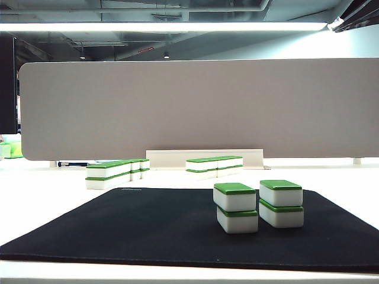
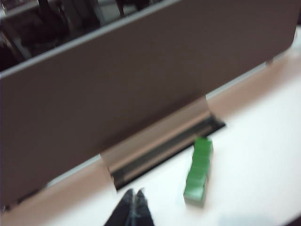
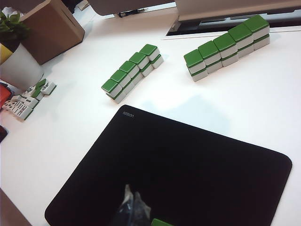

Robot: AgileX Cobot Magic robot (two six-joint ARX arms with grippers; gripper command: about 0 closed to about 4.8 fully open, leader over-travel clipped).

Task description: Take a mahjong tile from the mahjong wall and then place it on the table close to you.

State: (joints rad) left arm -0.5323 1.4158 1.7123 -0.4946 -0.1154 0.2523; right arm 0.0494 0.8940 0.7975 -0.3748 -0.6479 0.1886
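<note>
I am seeing the left gripper (image 2: 134, 200) closed and empty near the mahjong wall (image 2: 198, 172); the right gripper (image 3: 133, 203) is hanging over the table (image 3: 263, 108), its jaws looking closed, and they hold nothing.

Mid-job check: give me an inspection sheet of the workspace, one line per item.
Surface: white table carrying a black mat.
Job's things: two double-height rows of green-topped tiles behind the mat; two lone two-tile stacks on the mat.
Clutter: loose tiles, cardboard box, potted plant.
End effectors: left end effector shut, empty, above the table; right end effector shut, over the mat.
Cables: nothing seen.
Surroundings: grey partition panel.
</note>
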